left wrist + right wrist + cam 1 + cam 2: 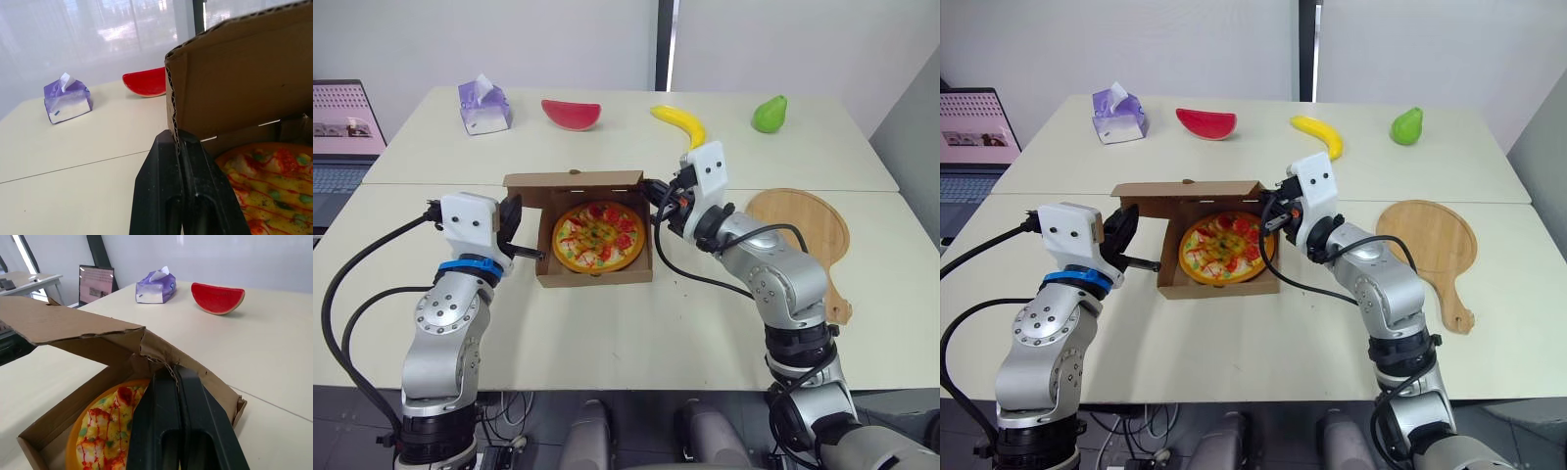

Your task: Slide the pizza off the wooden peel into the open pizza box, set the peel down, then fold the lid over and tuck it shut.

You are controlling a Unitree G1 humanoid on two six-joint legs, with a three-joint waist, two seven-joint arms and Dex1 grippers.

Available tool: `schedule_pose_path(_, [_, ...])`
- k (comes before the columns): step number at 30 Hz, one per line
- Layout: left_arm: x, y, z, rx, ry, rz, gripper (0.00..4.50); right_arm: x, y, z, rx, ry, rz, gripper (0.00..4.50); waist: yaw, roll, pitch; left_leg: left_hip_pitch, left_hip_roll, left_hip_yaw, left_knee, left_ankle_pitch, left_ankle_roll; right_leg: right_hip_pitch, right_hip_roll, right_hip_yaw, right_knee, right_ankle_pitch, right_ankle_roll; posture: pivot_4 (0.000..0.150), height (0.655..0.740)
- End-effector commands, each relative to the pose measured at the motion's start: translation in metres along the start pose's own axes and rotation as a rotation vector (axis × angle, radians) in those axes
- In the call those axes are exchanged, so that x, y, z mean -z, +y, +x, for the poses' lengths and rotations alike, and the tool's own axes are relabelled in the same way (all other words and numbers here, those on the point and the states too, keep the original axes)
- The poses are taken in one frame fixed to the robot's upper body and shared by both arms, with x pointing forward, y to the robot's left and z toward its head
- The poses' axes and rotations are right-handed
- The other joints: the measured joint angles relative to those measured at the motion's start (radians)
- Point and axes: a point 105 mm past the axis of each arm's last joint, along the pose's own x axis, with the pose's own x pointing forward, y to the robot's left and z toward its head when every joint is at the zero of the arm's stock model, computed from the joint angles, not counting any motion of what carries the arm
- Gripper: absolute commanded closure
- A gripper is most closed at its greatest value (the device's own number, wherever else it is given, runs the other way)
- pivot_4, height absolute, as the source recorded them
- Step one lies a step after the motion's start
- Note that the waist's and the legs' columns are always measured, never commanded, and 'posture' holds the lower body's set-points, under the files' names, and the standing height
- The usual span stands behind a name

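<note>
Closest in, the left gripper [177, 136] has its 2 black fingers pressed together on the left edge of the lid [573, 188], with the cardboard running down between them. At the other end, the right gripper [172, 372] is clamped on the lid's creased right corner. The card appears to sit between the fingers, though the pinch itself is partly hidden there. So both ends of the lid are held.

The lid stands raised along the far side of the box [597, 277], at 12 o'clock from the pizza [598, 237], and in the right wrist view it leans forward over the pie. The box is not shut. The pizza lies flat inside it, round and fully in view, with red sauce streaks on top. The box sits on the table [607, 333] between the 2 arms.

The peel [803, 230] is down flat on the table at 3 o'clock from the box, just beyond the right arm. It is bare, and its handle points toward the near edge.

Along the far side of the table, from the box: tissues [484, 108] at 11 o'clock, a melon slice [572, 114] at 12, a banana [680, 122] at 1 and a pear [770, 114] at 2. A laptop [342, 137] sits off the table at 10 o'clock.
</note>
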Motion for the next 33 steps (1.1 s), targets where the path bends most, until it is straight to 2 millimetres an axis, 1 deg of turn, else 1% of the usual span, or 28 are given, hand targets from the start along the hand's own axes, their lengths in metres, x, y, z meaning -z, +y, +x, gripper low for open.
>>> schedule_pose_path(1, [-0.009, 0.005, -0.001, -0.007, -0.034, 0.009, 4.5, -0.007, 0.006, -0.005, 0.001, -0.024, 0.009, 4.48, 0.0, 0.0, 0.0, 0.0, 0.0, 0.0, 0.0, 0.0, 0.0, 0.0, 0.0, 0.0, 0.0, 0.0, 0.0, 0.15, 0.74])
schedule_pose_path(7, [-0.002, 0.004, -0.007, -0.012, -0.026, -0.006, 4.5, 0.009, 0.022, -0.016, -0.056, -0.005, 0.024, 4.48, 0.001, 0.0, 0.0, 0.0, 0.0, 0.0, 0.0, 0.0, 0.0, 0.0, 0.0, 0.0, 0.0, 0.0, 0.0, 0.15, 0.74])
schedule_pose_path(9, [0.002, 0.003, -0.008, -0.008, -0.023, -0.005, 4.5, 0.009, 0.022, -0.018, -0.057, -0.009, 0.024, 4.48, 0.001, 0.0, 0.0, 0.0, 0.0, 0.0, 0.0, 0.0, 0.0, 0.0, 0.0, 0.0, 0.0, 0.0, 0.0, 0.15, 0.74])
schedule_pose_path(10, [0.003, 0.003, -0.009, -0.008, -0.023, -0.004, 4.5, 0.009, 0.022, -0.017, -0.063, -0.011, 0.029, 4.3, 0.001, 0.0, 0.0, 0.0, 0.0, 0.0, 0.0, 0.0, 0.0, 0.0, 0.0, 0.0, 0.0, 0.0, 0.0, 0.15, 0.74])
schedule_pose_path(12, [0.005, 0.004, -0.009, -0.011, -0.023, -0.002, 4.5, 0.008, 0.021, -0.018, -0.078, -0.012, 0.023, 3.87, 0.001, 0.0, 0.0, 0.0, 0.0, -0.001, 0.0, 0.0, 0.0, 0.0, 0.0, -0.001, 0.0, 0.0, 0.0, 0.15, 0.74])
schedule_pose_path(14, [0.006, 0.005, -0.008, -0.016, -0.025, 0.0, 4.5, 0.009, 0.02, -0.021, -0.094, -0.004, -0.005, 3.19, 0.001, 0.0, 0.0, 0.0, 0.0, -0.001, 0.0, 0.0, 0.0, 0.0, 0.0, -0.001, 0.0, 0.0, 0.0, 0.15, 0.74])
schedule_pose_path(18, [0.008, 0.008, -0.009, -0.02, -0.026, 0.004, 4.5, 0.013, 0.009, -0.034, -0.133, 0.035, -0.093, 1.71, 0.002, 0.0, 0.0, 0.0, -0.001, 0.0, 0.0, 0.0, 0.0, 0.001, 0.0, 0.0, -0.001, 0.0, 0.0, 0.15, 0.74])
schedule_pose_path(21, [0.014, 0.004, -0.012, -0.001, -0.017, 0.001, 4.5, 0.018, 0.009, -0.047, -0.237, 0.085, -0.087, 0.66, 0.001, 0.0, 0.0, 0.0, -0.001, 0.0, 0.0, 0.0, 0.0, 0.001, 0.0, -0.001, -0.001, 0.0, 0.0, 0.15, 0.74])
schedule_pose_path(24, [0.019, 0.003, -0.014, 0.007, -0.012, -0.007, 4.5, 0.024, 0.009, -0.062, -0.352, 0.139, -0.104, 0.66, 0.002, 0.0, 0.0, 0.0, 0.0, 0.0, 0.0, 0.0, 0.0, 0.001, 0.0, 0.0, -0.001, 0.0, 0.0, 0.15, 0.74])
schedule_pose_path(25, [0.02, 0.003, -0.015, 0.007, -0.011, -0.006, 4.5, 0.025, 0.004, -0.065, -0.365, 0.151, -0.112, 0.66, 0.002, 0.0, 0.0, 0.0, 0.0, -0.001, 0.0, 0.0, 0.0, 0.001, 0.0, -0.001, -0.001, 0.0, 0.0, 0.15, 0.74])
schedule_pose_path(26, [0.021, 0.004, -0.015, 0.006, -0.01, -0.007, 4.5, 0.023, -0.005, -0.065, -0.354, 0.15, -0.127, 0.66, 0.002, 0.0, 0.0, 0.0, 0.0, -0.001, 0.0, 0.0, 0.0, 0.001, 0.0, -0.001, -0.001, 0.0, 0.0, 0.15, 0.74])
schedule_pose_path(28, [0.023, 0.005, -0.016, 0.005, -0.009, -0.006, 4.5, 0.016, -0.026, -0.057, -0.3, 0.114, -0.15, 0.66, 0.0, 0.0, 0.0, 0.001, 0.0, -0.001, 0.001, 0.0, 0.0, 0.002, 0.0, -0.001, -0.001, 0.0, 0.0, 0.15, 0.74])
schedule_pose_path(29, [0.024, 0.005, -0.016, 0.004, -0.008, -0.005, 4.5, 0.009, -0.036, -0.051, -0.268, 0.084, -0.164, 0.82, -0.001, 0.0, 0.0, 0.002, 0.0, 0.0, 0.001, 0.0, 0.0, 0.003, 0.0, 0.0, -0.001, 0.0, 0.0, 0.15, 0.74])
schedule_pose_path(31, [0.026, 0.006, -0.016, 0.003, -0.008, -0.004, 4.5, -0.006, -0.051, -0.041, -0.226, 0.025, -0.187, 1.3, 0.0, 0.0, 0.0, 0.004, 0.0, 0.001, 0.001, 0.0, 0.0, 0.003, 0.0, 0.0, -0.001, 0.0, 0.0, 0.15, 0.74])
schedule_pose_path(33, [0.027, 0.005, -0.017, 0.007, -0.005, -0.004, 4.5, -0.021, -0.057, -0.028, -0.208, -0.034, -0.188, 2.01, 0.0, 0.0, 0.0, 0.004, 0.0, 0.001, 0.0, 0.0, 0.0, 0.003, 0.0, 0.0, -0.001, 0.0, 0.0, 0.15, 0.74])
